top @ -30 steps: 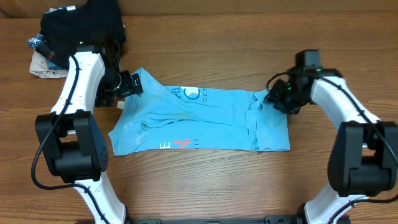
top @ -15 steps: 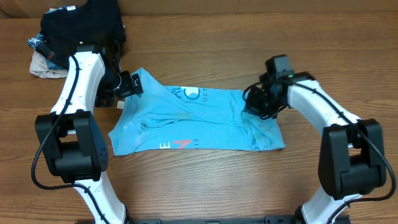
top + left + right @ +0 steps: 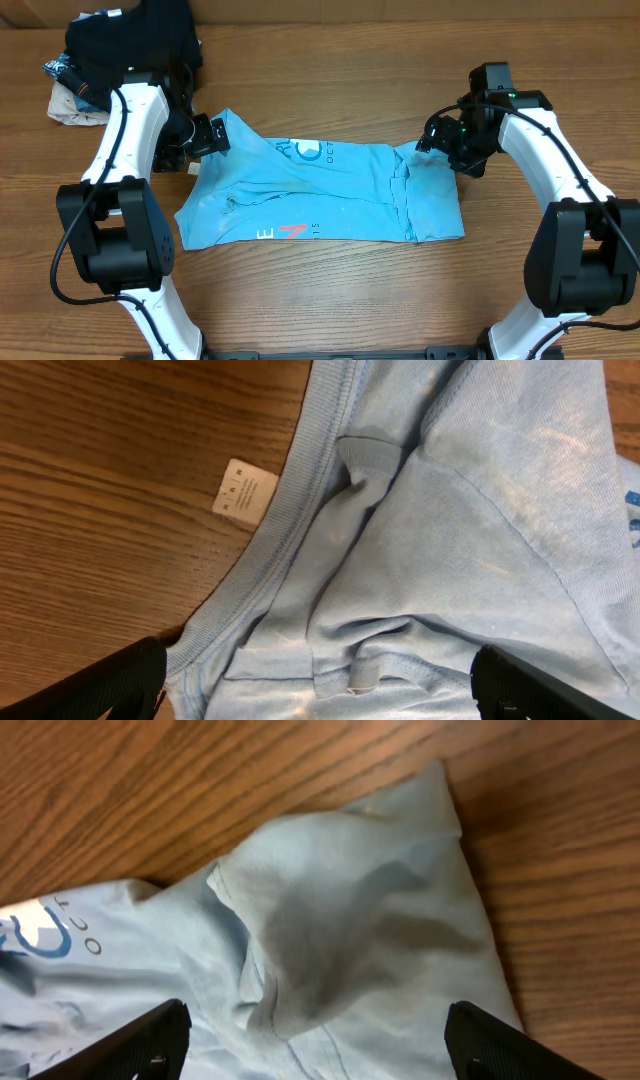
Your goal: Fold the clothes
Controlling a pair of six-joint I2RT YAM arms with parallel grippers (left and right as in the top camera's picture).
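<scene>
T-shirt [image 3: 320, 195]: right end rumpled.
Left tool [image 3: 208, 136]: open, empty, at the collar.
Right tool [image 3: 440, 148]: open, empty.
Risk: pinching a single layer would likely drag the fold askew.

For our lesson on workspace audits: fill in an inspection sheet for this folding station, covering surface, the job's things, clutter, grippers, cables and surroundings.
Surface: wooden table, wood bare around the shirt.
Job's things: light blue T-shirt, partly folded and rumpled, with a white care tag on the wood beside the collar.
Clutter: dark garments piled at the far left, with a pale bundle beside them.
Grippers: left gripper open over the collar; right gripper open over the shirt's far corner, holding nothing.
Cables: black cables run along the arms.
Surroundings: nothing seen.
</scene>
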